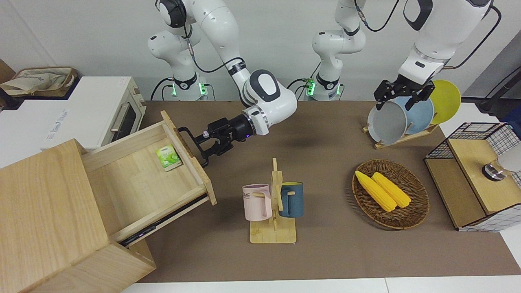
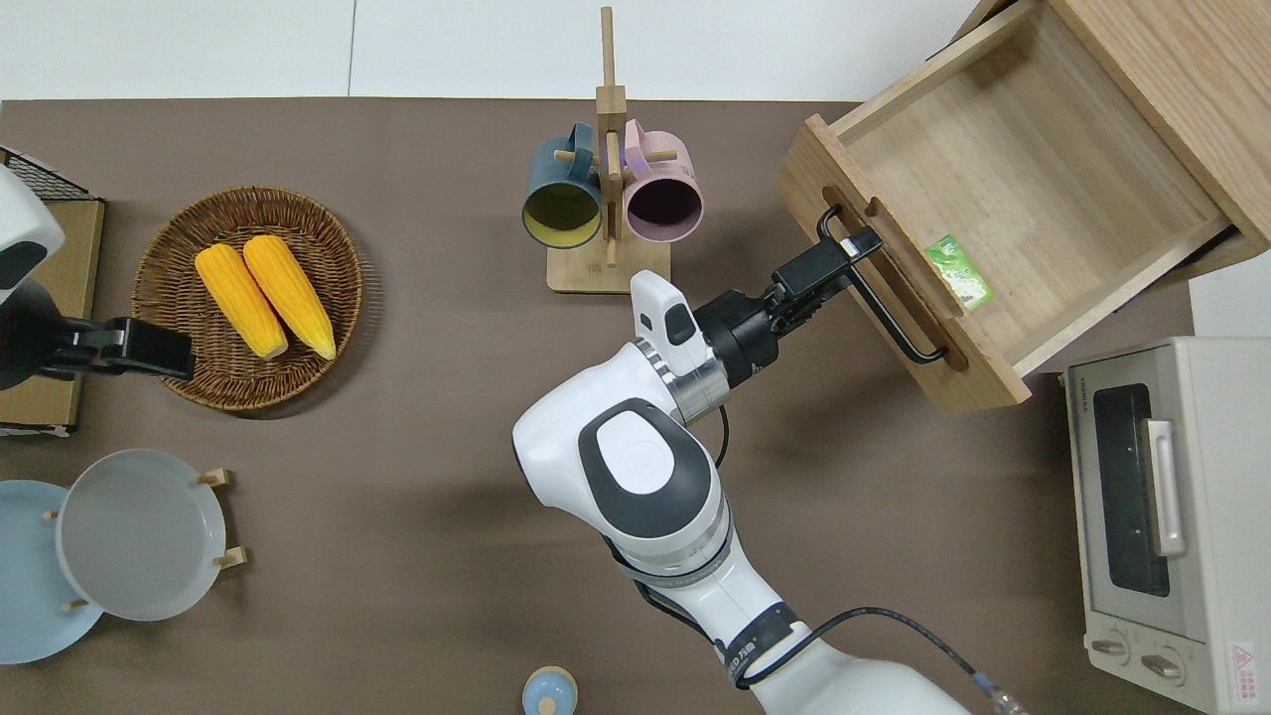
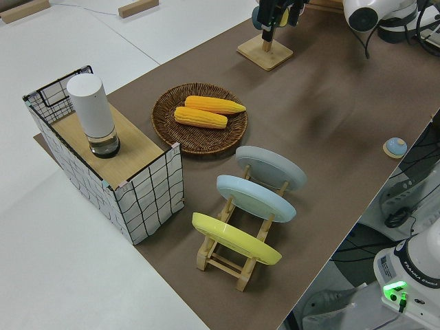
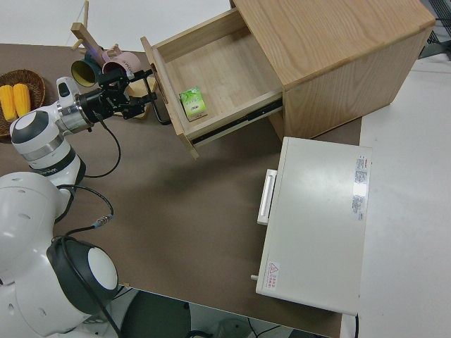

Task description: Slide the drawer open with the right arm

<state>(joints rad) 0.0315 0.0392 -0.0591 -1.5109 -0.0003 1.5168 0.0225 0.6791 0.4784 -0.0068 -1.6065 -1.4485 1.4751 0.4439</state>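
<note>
Pale-wood drawer pulled out; right hand fingers spread around black bar handle; left arm parked.

Few words can be read. The pink mug on the wooden rack near the middle of the worktop carries dark letters ending in "ME"; the start of the word is hidden by the mug's curve. The base of the robot arm at the worktop's edge bears "FRANKA EMIKA" in the left side view. The white toaster oven at the right arm's end of the worktop has grey lettering on its top, too faint to make out, and a red warning sticker by its knobs whose print cannot be read. The green packet in the open drawer has a small label, also unreadable.
</note>
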